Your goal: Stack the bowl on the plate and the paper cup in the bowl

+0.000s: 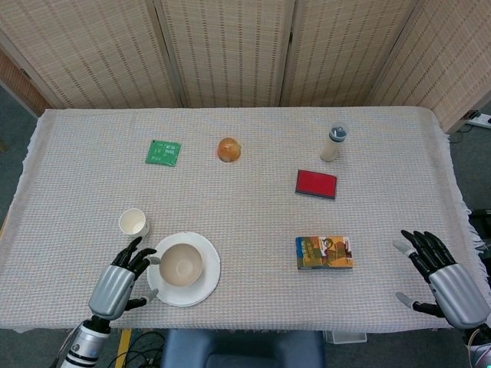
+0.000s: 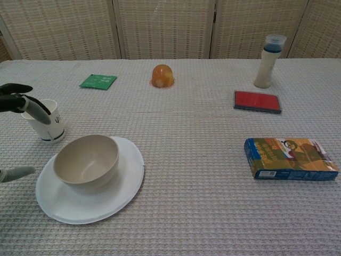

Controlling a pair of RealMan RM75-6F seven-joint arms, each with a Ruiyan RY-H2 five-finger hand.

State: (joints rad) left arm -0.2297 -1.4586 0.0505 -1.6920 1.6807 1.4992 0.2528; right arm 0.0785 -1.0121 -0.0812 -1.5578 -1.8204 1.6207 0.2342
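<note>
A beige bowl stands upright on the white plate near the table's front left. The white paper cup stands upright on the cloth just behind and left of the plate. My left hand hovers left of the plate with its fingers apart, holding nothing; in the chest view only its fingertips show at the left edge, in front of the cup. My right hand rests open at the table's front right, far from these objects.
A colourful box lies right of the plate. Further back are a red case, a capped bottle, an orange jelly cup and a green packet. Woven screens stand behind the table.
</note>
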